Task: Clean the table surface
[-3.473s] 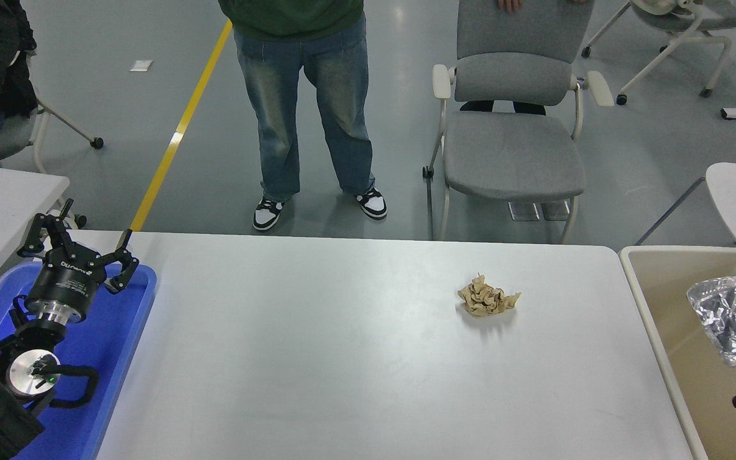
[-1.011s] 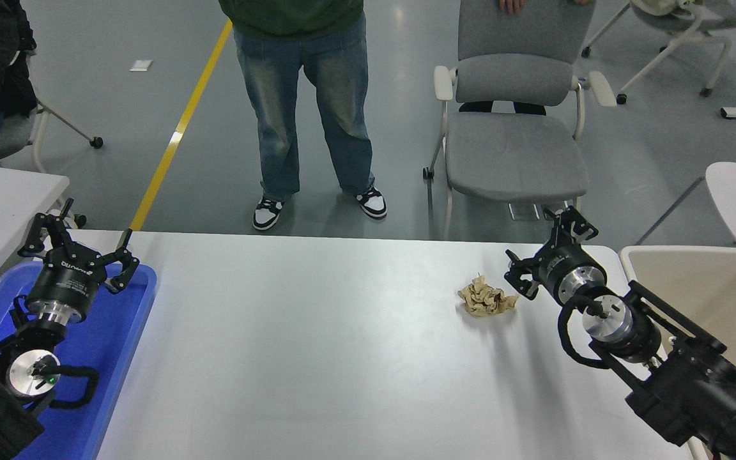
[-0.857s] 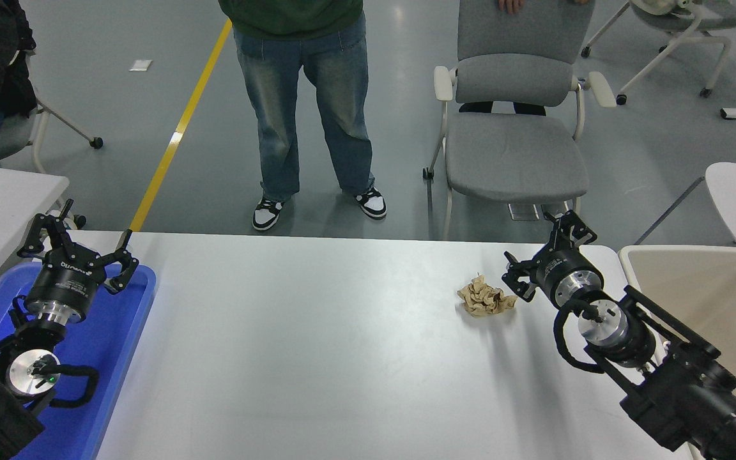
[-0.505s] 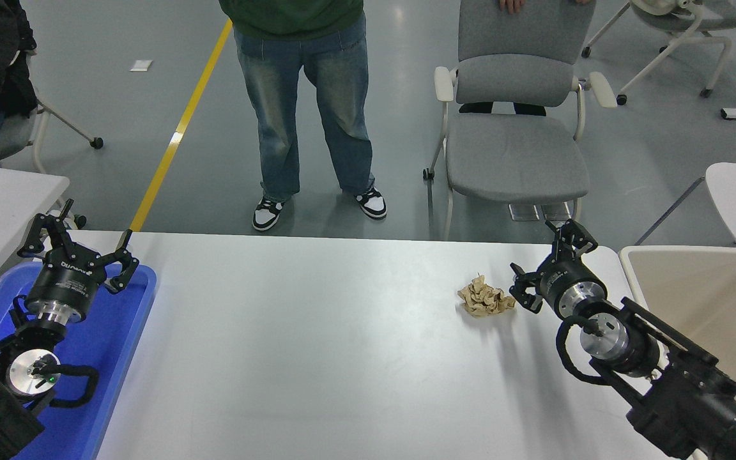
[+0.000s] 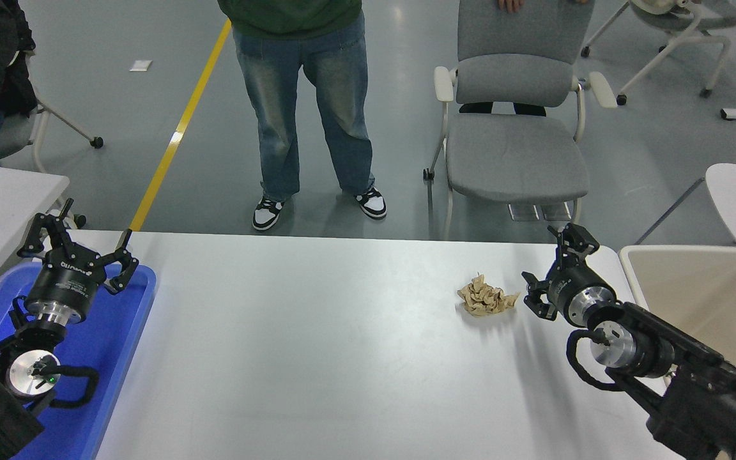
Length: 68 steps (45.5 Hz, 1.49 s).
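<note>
Logging the counter (image 5: 317,358): plain smooth white, long axis left-right across my view. Crumpled brown paper (image 5: 486,298) beside my spread, empty right pincer (image 5: 550,271); left pincer (image 5: 77,239) likewise spread.

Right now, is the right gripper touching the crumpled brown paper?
Apart. The head view shows white table surface between the open right gripper and the crumpled brown paper.

You're looking down on the large plain white table surface (image 5: 317,358), where a crumpled brown paper ball (image 5: 487,298) lies right of centre. Your right gripper (image 5: 553,271) hangs just beside it, fingers spread, not touching. Your left gripper (image 5: 77,239) sits parked, fingers apart, over the blue plastic tray (image 5: 103,358). A beige plastic bin (image 5: 700,287) stands at the table's right end.
</note>
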### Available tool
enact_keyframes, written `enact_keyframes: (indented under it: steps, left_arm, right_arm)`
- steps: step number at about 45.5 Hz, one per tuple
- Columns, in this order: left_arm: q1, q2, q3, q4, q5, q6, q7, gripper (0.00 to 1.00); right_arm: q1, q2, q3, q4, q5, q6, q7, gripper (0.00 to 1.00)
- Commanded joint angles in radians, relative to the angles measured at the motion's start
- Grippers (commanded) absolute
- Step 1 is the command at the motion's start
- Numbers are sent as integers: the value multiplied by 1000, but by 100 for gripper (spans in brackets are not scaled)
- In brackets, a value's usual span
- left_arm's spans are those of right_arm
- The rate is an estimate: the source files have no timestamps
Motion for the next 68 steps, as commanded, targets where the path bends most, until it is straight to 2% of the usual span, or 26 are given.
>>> enact_keyframes:
  steps: [1, 10, 17, 27, 39, 58, 68]
  left_arm:
    - [0, 0, 0, 0, 0, 0, 0, 100]
    - [0, 0, 0, 0, 0, 0, 0, 100]
    - [0, 0, 0, 0, 0, 0, 0, 100]
    - [0, 0, 0, 0, 0, 0, 0, 100]
    - [0, 0, 0, 0, 0, 0, 0, 100]
    - [0, 0, 0, 0, 0, 0, 0, 100]
    - [0, 0, 0, 0, 0, 0, 0, 100]
  right_arm:
    - [186, -125, -346, 65, -139, 1, -2, 98]
    - [376, -126, -636, 93, -329, -7, 0, 96]
    - [496, -31, -854, 76, -394, -11, 0, 96]
    - [502, 76, -1015, -30, -530, -13, 0, 96]
    - [505, 154, -1102, -171, -630, -13, 1, 96]
    - [516, 352, -1226, -371, -654, -19, 11, 96]
    - [507, 357, -1263, -404, -742, -33, 69, 96]
